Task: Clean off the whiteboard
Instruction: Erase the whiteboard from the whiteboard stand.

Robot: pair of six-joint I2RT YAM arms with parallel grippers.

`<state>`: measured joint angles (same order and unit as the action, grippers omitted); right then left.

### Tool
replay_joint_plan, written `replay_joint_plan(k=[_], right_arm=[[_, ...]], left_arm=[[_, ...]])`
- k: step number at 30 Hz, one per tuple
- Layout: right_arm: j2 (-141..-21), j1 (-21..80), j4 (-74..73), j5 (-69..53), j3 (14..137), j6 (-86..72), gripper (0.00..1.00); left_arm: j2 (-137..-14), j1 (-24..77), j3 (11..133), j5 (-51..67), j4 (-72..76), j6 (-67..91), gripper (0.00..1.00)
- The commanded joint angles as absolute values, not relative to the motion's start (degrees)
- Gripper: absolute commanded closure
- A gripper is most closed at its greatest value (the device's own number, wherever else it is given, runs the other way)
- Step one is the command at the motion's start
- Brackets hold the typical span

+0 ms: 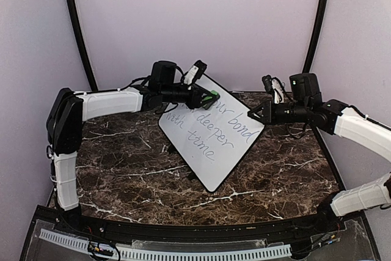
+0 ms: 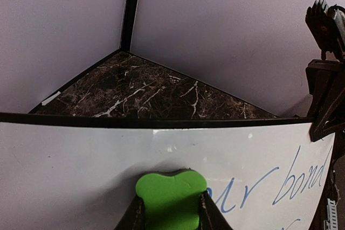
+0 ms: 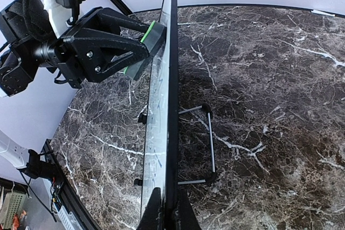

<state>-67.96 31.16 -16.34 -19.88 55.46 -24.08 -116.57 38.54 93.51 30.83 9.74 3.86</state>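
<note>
The top external view looks down and forward from high on the near side of the whiteboard [image 1: 211,142], far enough back to take in all of it and the marble table [image 1: 122,175] around it. The left wrist view sits close against the whiteboard's written face, looking over its top edge toward the table's far corner, while the right wrist view looks edge-on along the whiteboard's frame from one corner. All three share the whiteboard; the right wrist view also catches the left gripper [image 3: 146,44] with its green eraser [image 3: 153,33] at the whiteboard's face, and the left wrist view catches the right gripper [image 2: 323,112] at the whiteboard's end.
</note>
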Motion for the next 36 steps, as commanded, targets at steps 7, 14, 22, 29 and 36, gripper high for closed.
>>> replay_joint_plan(k=[7,14,22,29,36], right_arm=[[-69.23,36.3,-15.44,-29.87,53.87,-14.15,1.0],[-69.66,36.39,-14.85,-30.23,53.96,-14.41,1.0],[-69.18,36.73,-15.12,-29.75,53.87,-14.65,1.0],[-68.97,36.74,-15.82,-29.46,53.89,-14.42,1.0],[-70.01,36.74,-15.06,-29.99,54.11,-14.24,1.0]], left_arm=[[-114.03,39.64,78.17,27.28,8.4,6.27,0.91],[-112.83,39.81,76.35,26.64,9.05,6.26,0.91],[-119.18,40.33,89.98,26.44,4.06,5.34,0.91],[-120.03,40.47,92.68,27.36,1.96,5.26,0.91],[-115.46,41.66,83.12,25.99,3.05,4.17,0.91]])
